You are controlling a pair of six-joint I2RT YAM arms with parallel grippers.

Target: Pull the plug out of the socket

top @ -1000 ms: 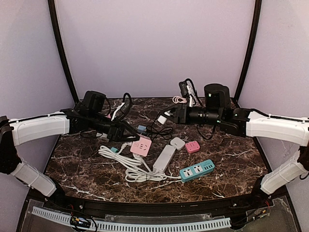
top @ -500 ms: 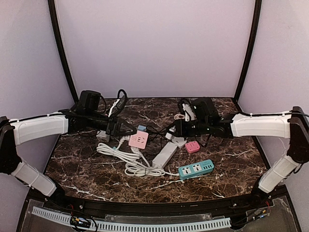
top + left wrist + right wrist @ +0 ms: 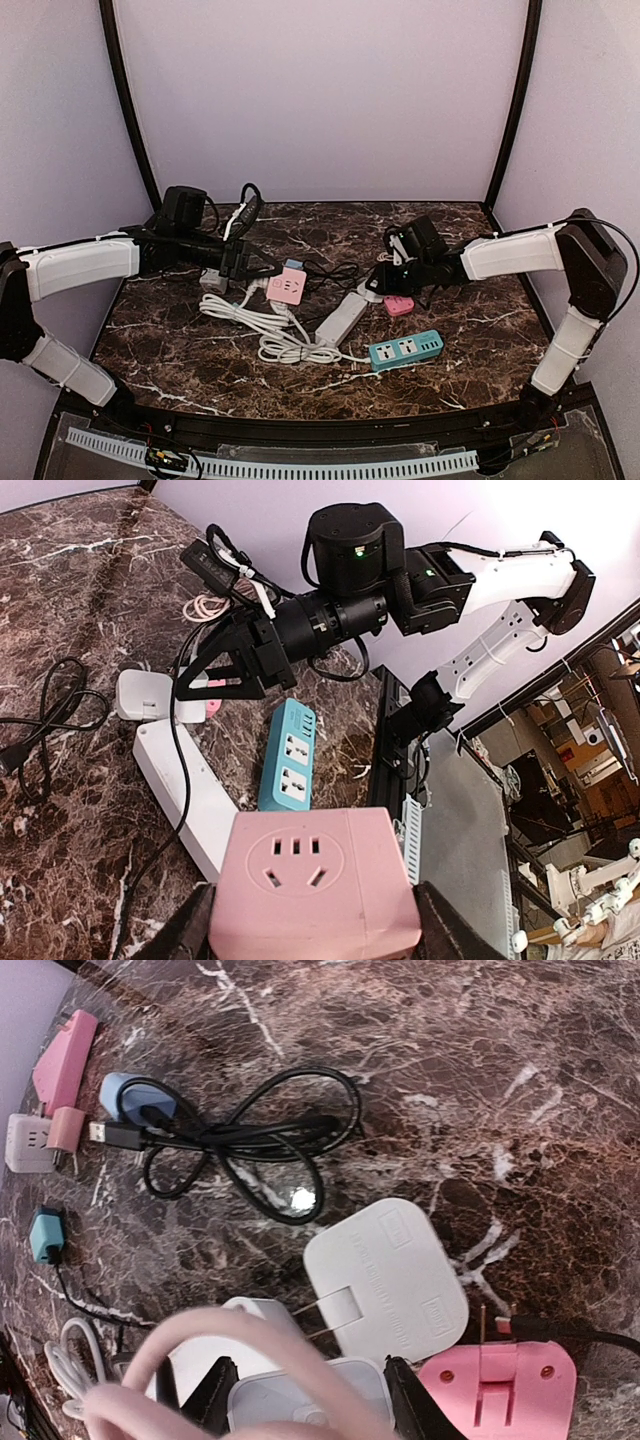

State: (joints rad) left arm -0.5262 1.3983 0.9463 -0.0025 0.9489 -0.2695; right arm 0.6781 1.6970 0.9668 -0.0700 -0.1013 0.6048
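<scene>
Nearest on the counter (image 3: 480, 310), a teal power strip (image 3: 406, 351) and white cable coil (image 3: 275, 348). Behind these, gripping the pink socket (image 3: 287, 288) in the left fingers (image 3: 440, 930). Clamping a white plug (image 3: 320, 1380) in the right fingers (image 3: 408, 1400), low beside a pink adapter (image 3: 399, 304), well apart from the socket. Farthest back, black cable loops (image 3: 335, 270)

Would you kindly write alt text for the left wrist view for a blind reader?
The left fingers clamp a pink socket cube, holes facing the camera. Beyond lie a white power strip and a teal power strip, with the right fingers by a white adapter.
</scene>
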